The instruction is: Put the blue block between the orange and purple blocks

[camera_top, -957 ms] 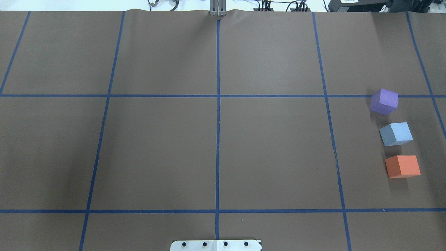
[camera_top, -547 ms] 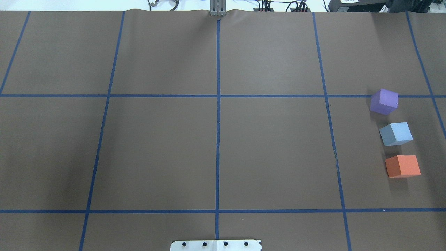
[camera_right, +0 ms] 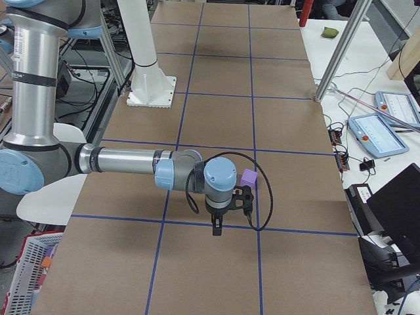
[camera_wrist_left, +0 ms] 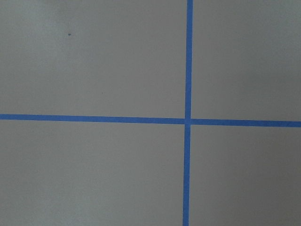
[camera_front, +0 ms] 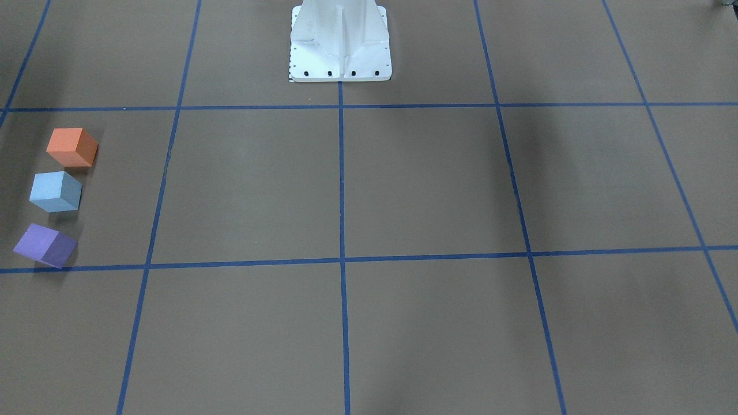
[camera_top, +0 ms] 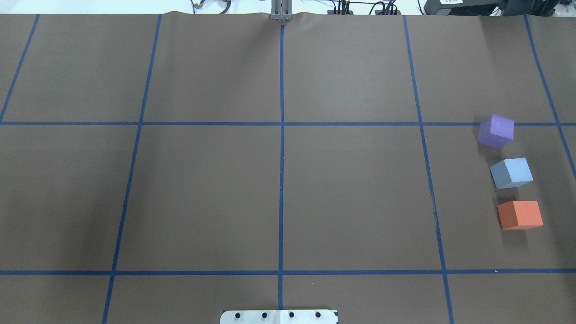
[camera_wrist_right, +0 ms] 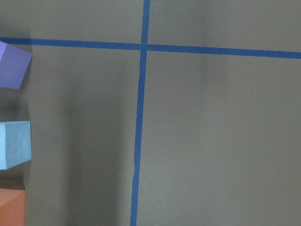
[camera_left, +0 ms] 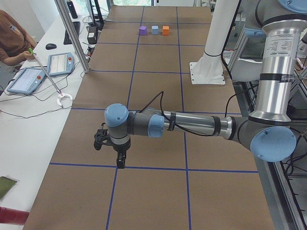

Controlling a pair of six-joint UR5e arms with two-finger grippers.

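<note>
The blue block (camera_top: 511, 173) rests on the brown mat between the purple block (camera_top: 496, 131) and the orange block (camera_top: 520, 214), in a row at the robot's far right. The front view shows the same row: orange (camera_front: 71, 147), blue (camera_front: 55, 192), purple (camera_front: 44, 245). The right wrist view catches purple (camera_wrist_right: 11, 66), blue (camera_wrist_right: 14, 143) and orange (camera_wrist_right: 11, 207) at its left edge. My right gripper (camera_right: 218, 226) hangs beside the purple block (camera_right: 249, 179). My left gripper (camera_left: 118, 160) hangs over bare mat, far from the blocks. I cannot tell whether either is open or shut.
The white robot pedestal (camera_front: 340, 40) stands at the mat's near-middle edge (camera_top: 279, 317). Blue tape lines (camera_top: 281, 135) grid the mat. Beside the table sit an operator (camera_left: 12, 40) and tablets (camera_left: 61, 63).
</note>
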